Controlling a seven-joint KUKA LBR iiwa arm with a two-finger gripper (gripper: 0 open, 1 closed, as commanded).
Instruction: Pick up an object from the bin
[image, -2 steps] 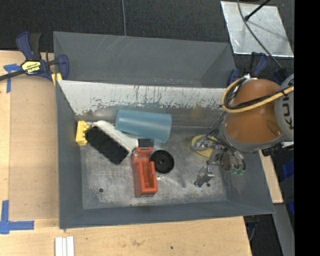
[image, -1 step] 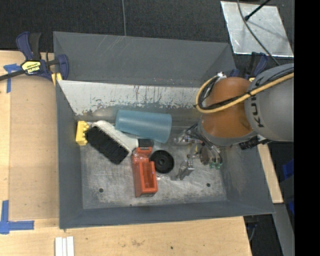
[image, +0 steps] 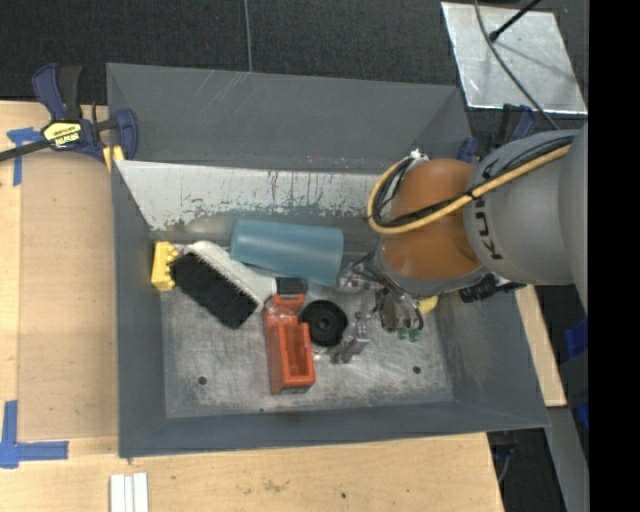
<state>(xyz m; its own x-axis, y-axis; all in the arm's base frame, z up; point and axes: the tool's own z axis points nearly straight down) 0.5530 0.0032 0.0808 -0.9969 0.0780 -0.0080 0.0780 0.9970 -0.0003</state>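
Observation:
My gripper (image: 360, 325) hangs low over the bin's right half, under the arm's orange cover. Just to its left, almost touching it, lies a black round disc (image: 322, 322). Left of the disc rests an orange-red flat tool (image: 290, 352), lengthways toward the front wall. A blue cup (image: 288, 249) lies on its side behind the disc, against the back wall. A small green piece (image: 405, 335) shows on the floor at the gripper's right.
A black brush with a white back (image: 215, 285) lies slanted in the left half, with a yellow block (image: 162, 266) at its far left end. A yellow bit (image: 428, 301) peeks out under the orange cover.

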